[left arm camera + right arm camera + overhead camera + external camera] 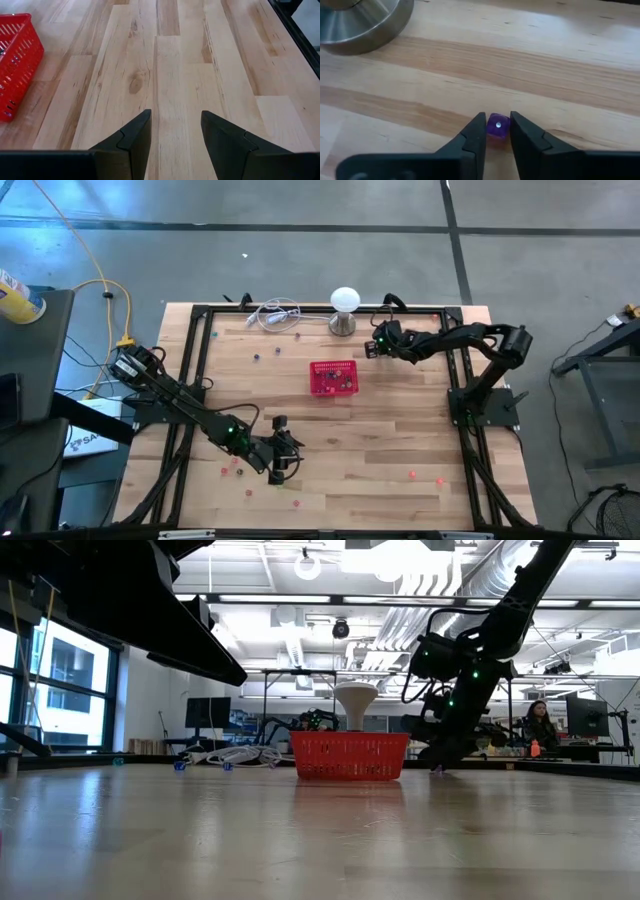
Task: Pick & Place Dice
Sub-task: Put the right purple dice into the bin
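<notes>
Right gripper (496, 131) has its fingers pinched narrow around a purple die (497, 126). Tiny thing, honestly looks like it could squirt out forward if the fingers land off-centre.

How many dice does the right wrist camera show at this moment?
1: a purple die lying on the wooden table, between the fingers of the right gripper, not far from the lamp's metal base. More dice may lie outside this view.
</notes>
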{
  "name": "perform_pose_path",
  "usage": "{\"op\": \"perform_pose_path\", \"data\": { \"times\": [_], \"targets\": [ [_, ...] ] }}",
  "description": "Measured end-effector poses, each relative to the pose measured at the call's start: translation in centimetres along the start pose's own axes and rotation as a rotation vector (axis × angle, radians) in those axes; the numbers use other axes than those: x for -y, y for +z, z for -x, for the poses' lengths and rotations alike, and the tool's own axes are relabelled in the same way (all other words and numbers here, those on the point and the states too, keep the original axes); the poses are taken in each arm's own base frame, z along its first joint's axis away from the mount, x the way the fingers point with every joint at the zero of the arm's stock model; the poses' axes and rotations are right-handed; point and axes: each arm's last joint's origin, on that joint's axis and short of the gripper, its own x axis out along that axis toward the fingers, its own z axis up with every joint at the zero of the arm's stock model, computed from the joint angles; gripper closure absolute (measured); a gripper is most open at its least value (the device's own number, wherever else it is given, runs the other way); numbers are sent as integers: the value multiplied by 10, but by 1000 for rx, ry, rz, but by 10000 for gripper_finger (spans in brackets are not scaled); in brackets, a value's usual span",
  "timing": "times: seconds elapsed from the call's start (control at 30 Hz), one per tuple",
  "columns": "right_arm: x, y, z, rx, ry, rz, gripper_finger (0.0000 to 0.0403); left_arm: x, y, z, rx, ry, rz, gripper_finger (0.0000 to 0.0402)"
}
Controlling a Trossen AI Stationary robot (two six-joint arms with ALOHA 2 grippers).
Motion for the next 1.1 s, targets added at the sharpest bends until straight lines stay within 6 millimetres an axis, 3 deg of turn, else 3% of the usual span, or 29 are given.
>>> {"op": "perform_pose_path", "data": {
  "times": [0.2,0.53,0.73,0.83,1.1],
  "targets": [
    [-4,-2,2,-41,70,22,348,0,0,0,0,0,2,237],
    [-30,-17,21,-3,174,145,358,0,0,0,0,1,2,237],
    [-49,-18,56,181,209,197,359,0,0,0,-2,1,1,237],
    [-64,-22,82,259,328,205,359,0,-1,0,-12,5,-5,237],
    [-102,-57,133,359,669,240,359,-1,-2,0,-21,8,-9,237]
  ]
}}
